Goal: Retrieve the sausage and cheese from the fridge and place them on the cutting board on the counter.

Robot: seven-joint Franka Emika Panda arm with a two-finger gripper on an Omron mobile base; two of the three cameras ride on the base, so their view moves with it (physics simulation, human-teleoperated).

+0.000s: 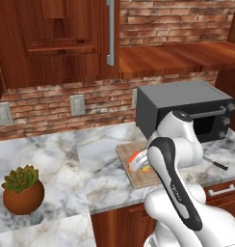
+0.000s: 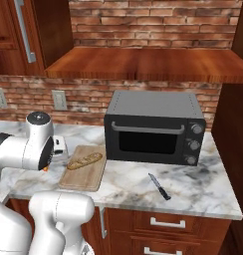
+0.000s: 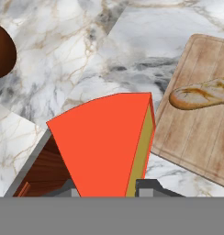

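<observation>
Cheese [image 3: 102,142] is sitting clamped between the claw's [image 3: 107,186] two dark fingertips [image 3: 148,186], its broad reddish-orange face turned toward the hand camera and a thin yellow side showing along its right edge. The jaws are drawn in tight against the wedge, about half open, with one tip pressing on each side of it. In the left base view the wedge [image 1: 138,161] is showing orange and yellow just beside the white forearm, hanging over the near left corner of the cutting board [image 1: 138,176]; whether it is touching the wood cannot be told. The board is lying on the marble counter [image 1: 100,164] in front of the dark microwave [image 2: 156,127], and a speckled bread loaf [image 2: 85,160] is resting on it. A black-handled knife [image 2: 159,187] is lying on the marble to the board's right, and a potted succulent [image 1: 23,190] is standing well apart to the left.
</observation>
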